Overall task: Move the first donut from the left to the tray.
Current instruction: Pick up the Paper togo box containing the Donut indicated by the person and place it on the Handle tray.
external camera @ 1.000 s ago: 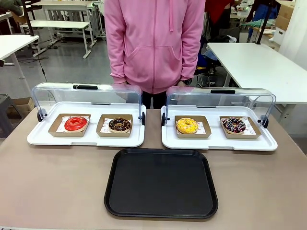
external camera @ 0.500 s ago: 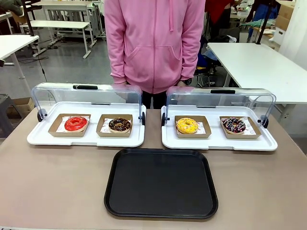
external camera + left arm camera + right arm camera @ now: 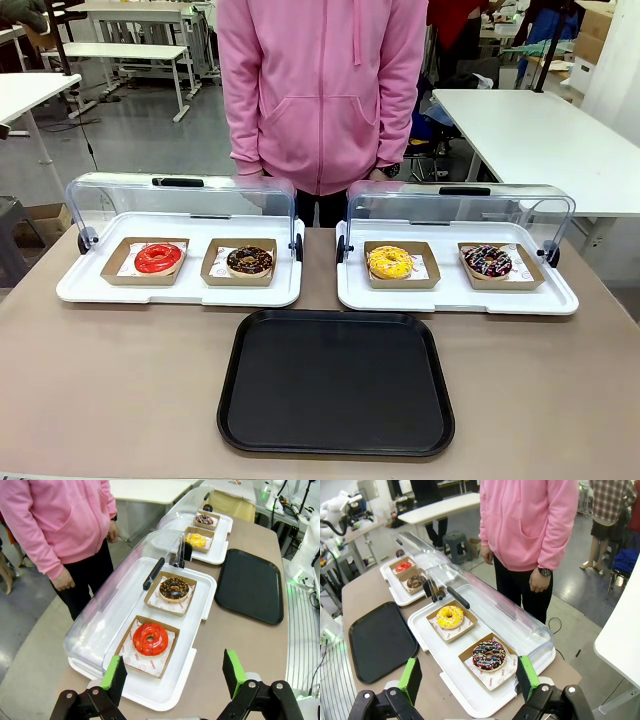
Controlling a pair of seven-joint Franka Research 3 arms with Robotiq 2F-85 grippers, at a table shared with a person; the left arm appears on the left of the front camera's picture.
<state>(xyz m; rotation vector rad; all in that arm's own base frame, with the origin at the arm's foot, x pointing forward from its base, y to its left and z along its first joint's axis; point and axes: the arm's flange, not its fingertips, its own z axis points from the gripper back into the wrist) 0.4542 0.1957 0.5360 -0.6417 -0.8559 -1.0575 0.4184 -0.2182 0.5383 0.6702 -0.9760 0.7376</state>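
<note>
left gripper (image 3: 174, 672): jaws spread wide, nothing between them, green pads (image 3: 116, 674) bare

right gripper (image 3: 469, 676): same deal, jaws wide apart and pinching nothing

red donut (image 3: 150, 639): straight ahead of the left jaws, inside the gap between the two finger lines and a bit closer to the picture-left finger. It sits in its brown cardboard holder (image 3: 131, 661), apart from both pads. How high the jaws hang over it, I honestly can't tell from this angle.

red donut, other views: in the front view (image 3: 159, 257) it's the leftmost one. From the right wrist (image 3: 403, 566) it's tiny, far ahead and well out past the picture-left finger.

white display tray (image 3: 165, 692): holds the red donut. Its near edge is just ahead of the left jaws, and its clear lid (image 3: 107, 610) is tipped back.

chocolate donut (image 3: 174, 589): next one along, farther ahead of the left jaws than the red one

black tray (image 3: 250, 585): bare, on the table ahead of the picture-right finger of the left gripper. In the right wrist view (image 3: 380, 640) it lies out beyond the picture-left finger.

sprinkle donut (image 3: 489, 656): right ahead between the right jaws, with the yellow donut (image 3: 450, 616) just past it

person (image 3: 322, 90): pink hoodie, standing at the far side of the table (image 3: 110, 390)
</note>
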